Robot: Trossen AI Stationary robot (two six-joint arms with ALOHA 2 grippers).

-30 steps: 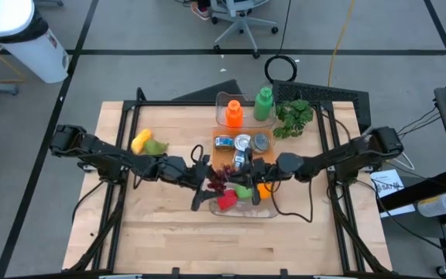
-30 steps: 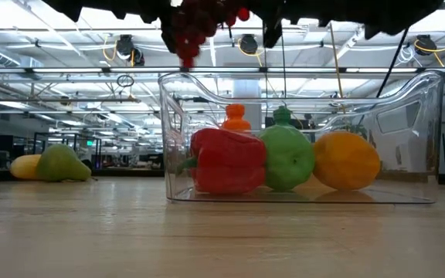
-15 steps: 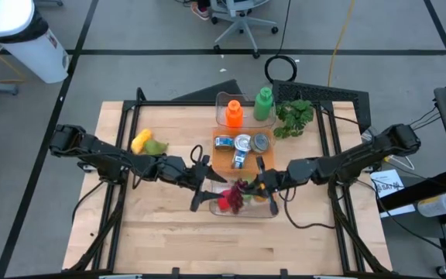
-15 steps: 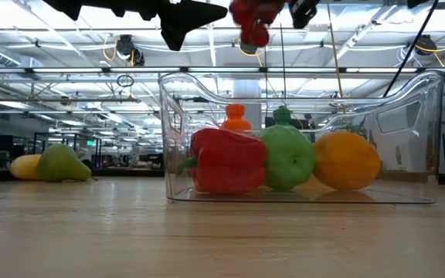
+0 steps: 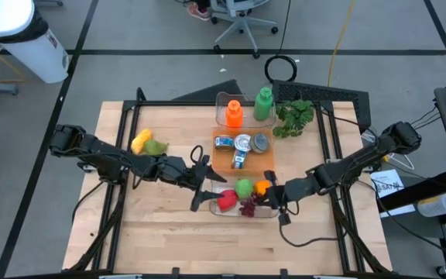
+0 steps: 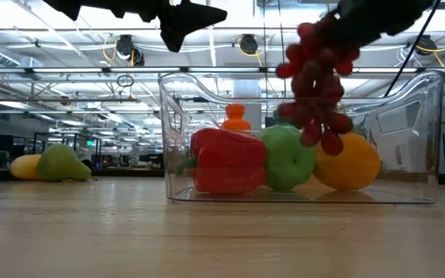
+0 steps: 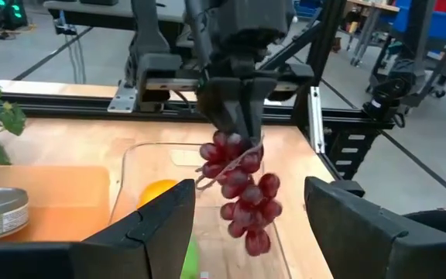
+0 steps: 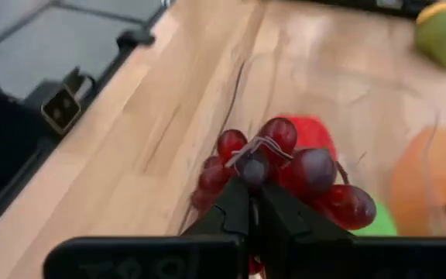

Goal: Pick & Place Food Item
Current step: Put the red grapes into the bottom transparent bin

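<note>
Red grapes in a dangling bunch (image 6: 315, 85) hang from the right claw (image 5: 265, 200), whose fingers are pinched tight on the stem (image 8: 255, 149), above the open top of the clear plastic bin (image 6: 408, 100) near the middle of the light wooden worktop (image 5: 161, 232). Inside the bin lie a red bell pepper (image 6: 226, 161), a green apple (image 6: 288, 158) and an orange (image 6: 350, 162). The left claw (image 5: 201, 184) hovers just beside the bin, fingers spread and holding nothing. A yellow fruit (image 5: 140, 140) and a green pear (image 5: 156, 147) rest side by side on the worktop's left.
</note>
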